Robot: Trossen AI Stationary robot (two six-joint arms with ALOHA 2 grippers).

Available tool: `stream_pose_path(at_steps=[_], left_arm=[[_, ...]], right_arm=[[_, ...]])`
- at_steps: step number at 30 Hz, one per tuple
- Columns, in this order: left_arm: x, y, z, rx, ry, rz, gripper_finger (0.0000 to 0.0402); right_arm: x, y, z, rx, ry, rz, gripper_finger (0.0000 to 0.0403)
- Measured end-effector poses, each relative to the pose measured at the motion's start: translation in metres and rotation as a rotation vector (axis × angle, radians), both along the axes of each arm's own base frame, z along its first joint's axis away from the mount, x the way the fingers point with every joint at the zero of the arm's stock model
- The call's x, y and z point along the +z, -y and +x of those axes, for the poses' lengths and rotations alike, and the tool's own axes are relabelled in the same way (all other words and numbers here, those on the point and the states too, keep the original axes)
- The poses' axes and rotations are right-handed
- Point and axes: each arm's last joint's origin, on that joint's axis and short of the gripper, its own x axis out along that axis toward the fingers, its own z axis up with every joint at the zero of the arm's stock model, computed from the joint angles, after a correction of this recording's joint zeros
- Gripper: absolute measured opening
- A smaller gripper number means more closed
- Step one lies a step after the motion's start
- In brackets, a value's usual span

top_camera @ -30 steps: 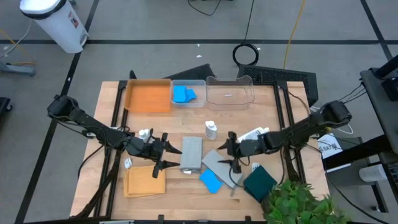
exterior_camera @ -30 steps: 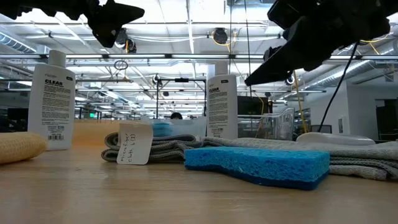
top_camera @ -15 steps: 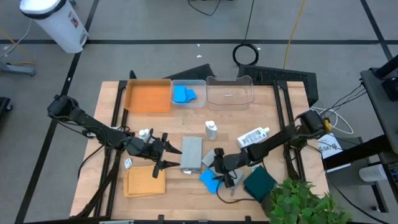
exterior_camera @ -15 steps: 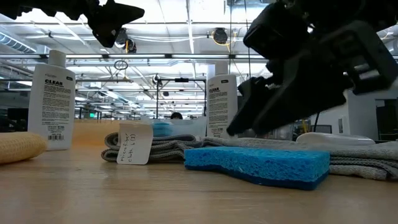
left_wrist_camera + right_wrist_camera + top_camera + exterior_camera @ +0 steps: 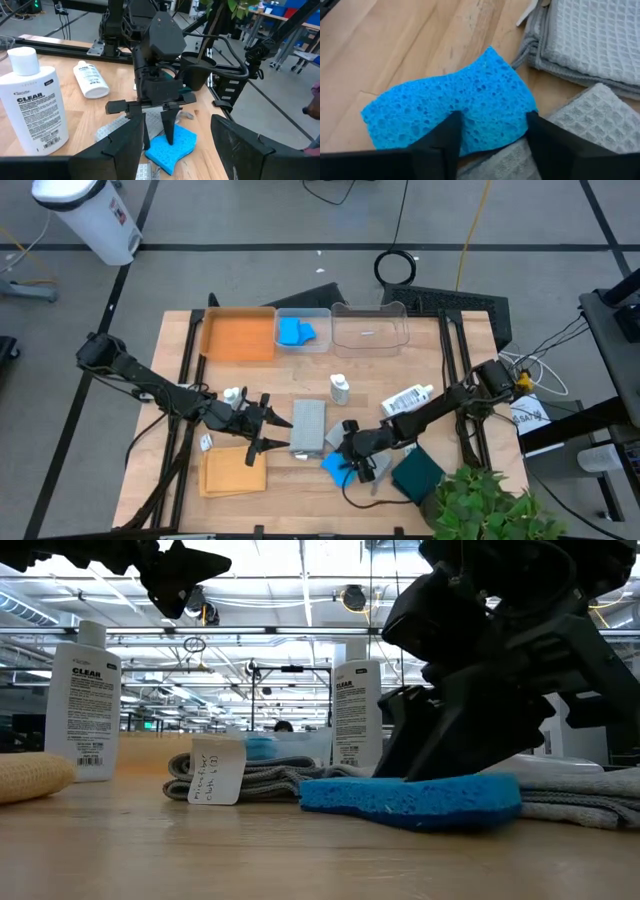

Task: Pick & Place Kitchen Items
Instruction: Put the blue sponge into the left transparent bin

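A: Where is the right claw [image 5: 347, 463] working?

B: It is reaching down at the front middle of the wooden surface [image 5: 180, 405], its two dark fingers [image 5: 445, 137] on a bright blue rectangular sponge [image 5: 338, 471]. Both fingers are pressing down on the sponge's top and closing, but the claw is not yet firmly grasping that sponge, which is lying on the surface with one end bulging upward in the low view.

A: What is lying beside it?

B: A flat grey waffle-weave cloth [image 5: 570, 135] is touching the sponge's edge, and a second folded grey cloth [image 5: 308, 426] with a paper tag is sitting just behind it. A folded dark green cloth [image 5: 418, 474] is lying near the right front corner.

A: And the left claw [image 5: 268, 432]?

B: It is hovering above the surface beside the folded grey cloth, its fingers spread apart and released, grasping nothing. A flat folded orange cloth [image 5: 232, 470] is lying just in front of it.

A: The bottles?

B: One small white capped bottle [image 5: 340, 389] is standing upright behind the grey cloth, another [image 5: 408, 399] is lying on its side near the right arm, and a third [image 5: 232, 396] is sitting by the left arm. More blue sponges [image 5: 294, 332] are resting in a clear plastic bin [image 5: 322, 313] next to an orange tray [image 5: 238, 335].
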Motion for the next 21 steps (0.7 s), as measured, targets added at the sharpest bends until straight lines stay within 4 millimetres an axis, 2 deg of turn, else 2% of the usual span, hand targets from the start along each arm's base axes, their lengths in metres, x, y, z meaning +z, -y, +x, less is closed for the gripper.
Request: stream_pose_path(at_steps=[11, 16, 21], left_arm=[[0.0, 0.0, 0.0, 0.0, 0.0, 0.0, 0.0237], [0.0, 0.0, 0.0, 0.0, 0.0, 0.0, 0.0237], [0.0, 0.0, 0.0, 0.001, 0.001, -0.003, 0.0237]], right_arm=[[0.002, 0.0, 0.003, 0.036, 0.065, -0.027, 0.0015], [0.01, -0.001, 0.006, 0.062, 0.138, -0.041, 0.0002], [0.037, 0.001, 0.006, 0.048, 0.247, -0.072, 0.0001]])
